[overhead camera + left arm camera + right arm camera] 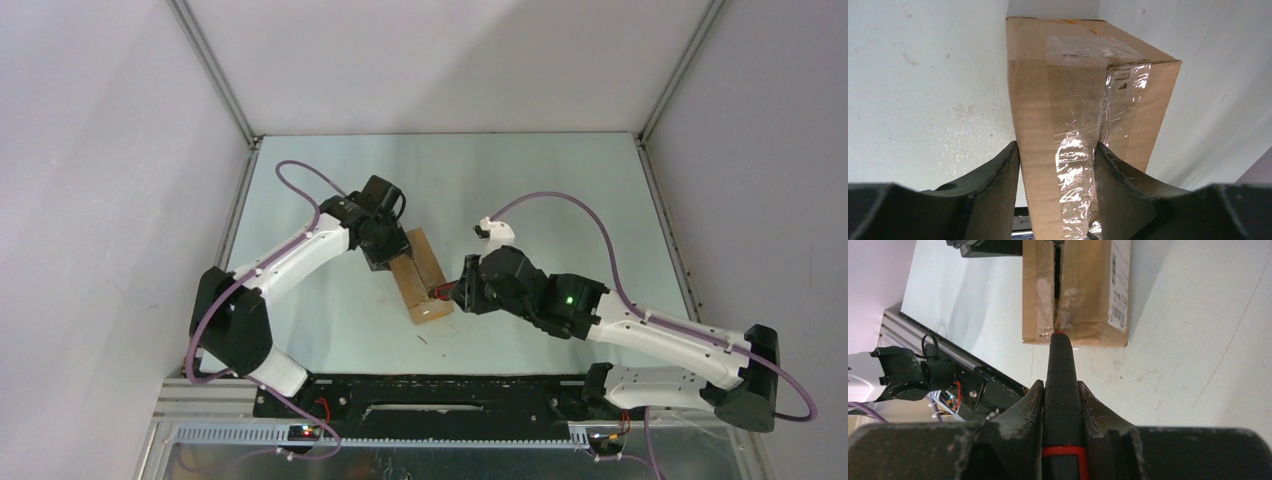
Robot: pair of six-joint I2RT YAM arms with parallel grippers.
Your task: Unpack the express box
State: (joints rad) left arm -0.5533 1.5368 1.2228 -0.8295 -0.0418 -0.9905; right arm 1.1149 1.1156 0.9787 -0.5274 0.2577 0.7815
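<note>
My left gripper (1057, 150) clamps the far end of the small brown cardboard express box (424, 285), lying eleven-to-five o'clock on the pale table (560, 200), while my right gripper (1060, 386), closed on a black red-banded knife (1061, 360), faces its seamed near end at nine o'clock.

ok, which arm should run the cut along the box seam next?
Right. The right gripper holds the knife, tip at the box's top seam. The left gripper clamps the box's far end, steadying it.

Left claw (1057, 150) half-spread, clamped; right claw (1061, 390) narrow, clamped; both pointing inward.
</note>
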